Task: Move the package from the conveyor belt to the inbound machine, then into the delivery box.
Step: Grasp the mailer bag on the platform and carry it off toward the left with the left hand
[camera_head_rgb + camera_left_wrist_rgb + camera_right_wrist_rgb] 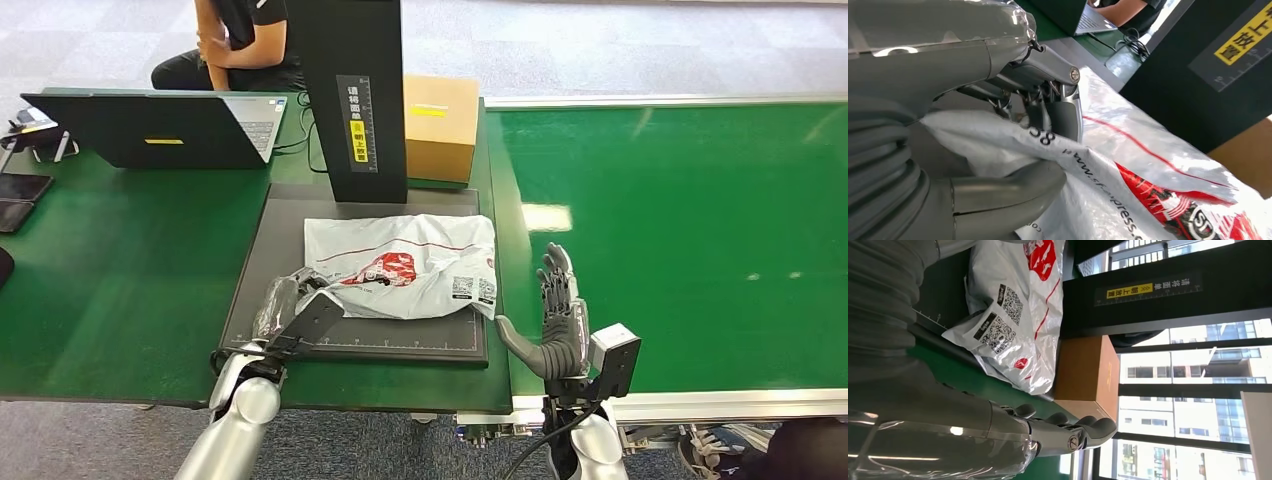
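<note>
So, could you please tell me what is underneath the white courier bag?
The white courier bag lies on the inbound machine's dark platform; the left hand grips its near corner. Whatever lies beneath the bag's middle is covered.

The package [405, 265] is a thin, shiny plastic bag, white and crinkly. The left hand [283, 300] has smooth grey plastic and shiny metal parts. The scale plate [262, 250] under the bag looks dark and matt. The conveyor belt [690, 230] is smooth green and a bit shiny. The box [440, 125] is brown cardboard, matt.
</note>
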Controlling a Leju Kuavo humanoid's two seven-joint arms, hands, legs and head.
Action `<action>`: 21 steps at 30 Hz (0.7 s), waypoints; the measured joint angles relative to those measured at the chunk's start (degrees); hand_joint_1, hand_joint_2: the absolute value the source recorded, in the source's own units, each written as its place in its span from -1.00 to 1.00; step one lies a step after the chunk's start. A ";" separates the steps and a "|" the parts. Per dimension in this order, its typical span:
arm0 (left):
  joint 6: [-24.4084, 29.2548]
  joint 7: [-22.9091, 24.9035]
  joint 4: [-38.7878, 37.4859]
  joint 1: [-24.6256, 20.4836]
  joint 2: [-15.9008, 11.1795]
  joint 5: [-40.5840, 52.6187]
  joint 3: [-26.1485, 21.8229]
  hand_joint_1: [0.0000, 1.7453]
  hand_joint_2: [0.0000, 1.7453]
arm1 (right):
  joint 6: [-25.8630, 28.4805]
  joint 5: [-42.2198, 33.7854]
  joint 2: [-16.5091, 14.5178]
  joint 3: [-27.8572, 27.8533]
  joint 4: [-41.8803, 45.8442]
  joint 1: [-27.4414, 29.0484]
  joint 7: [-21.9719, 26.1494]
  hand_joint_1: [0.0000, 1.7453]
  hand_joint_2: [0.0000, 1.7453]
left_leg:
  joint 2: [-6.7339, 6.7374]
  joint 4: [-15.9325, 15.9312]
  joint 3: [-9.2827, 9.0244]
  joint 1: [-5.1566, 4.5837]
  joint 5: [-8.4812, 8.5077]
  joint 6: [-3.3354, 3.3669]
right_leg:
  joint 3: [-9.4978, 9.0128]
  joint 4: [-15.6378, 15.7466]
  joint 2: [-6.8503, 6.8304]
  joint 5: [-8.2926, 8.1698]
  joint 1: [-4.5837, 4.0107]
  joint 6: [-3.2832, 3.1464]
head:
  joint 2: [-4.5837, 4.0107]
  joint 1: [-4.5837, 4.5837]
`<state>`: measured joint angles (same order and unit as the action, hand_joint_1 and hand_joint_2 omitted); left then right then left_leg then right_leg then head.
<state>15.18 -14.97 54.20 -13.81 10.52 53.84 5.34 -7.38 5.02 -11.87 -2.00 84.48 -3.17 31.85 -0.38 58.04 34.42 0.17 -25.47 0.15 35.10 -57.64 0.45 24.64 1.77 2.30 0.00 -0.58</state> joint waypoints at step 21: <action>9.76 5.19 -1.18 -3.48 -5.06 9.88 -5.14 1.00 1.00 | 0.00 -0.74 0.00 -0.44 -0.09 -0.49 -0.09 -1.00 1.00 | 0.02 -0.02 -0.01 0.06 0.03 -0.04 | 0.01 -0.02 0.02 -0.01 -0.06 -0.02 | 0.00 0.00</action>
<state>24.95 -9.78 53.02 -17.29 5.46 63.72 0.20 -7.39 4.28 -11.87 -2.44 84.39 -3.66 31.76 -0.36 58.03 34.40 0.23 -25.44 0.11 35.11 -57.66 0.47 24.63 1.71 2.27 0.00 -0.58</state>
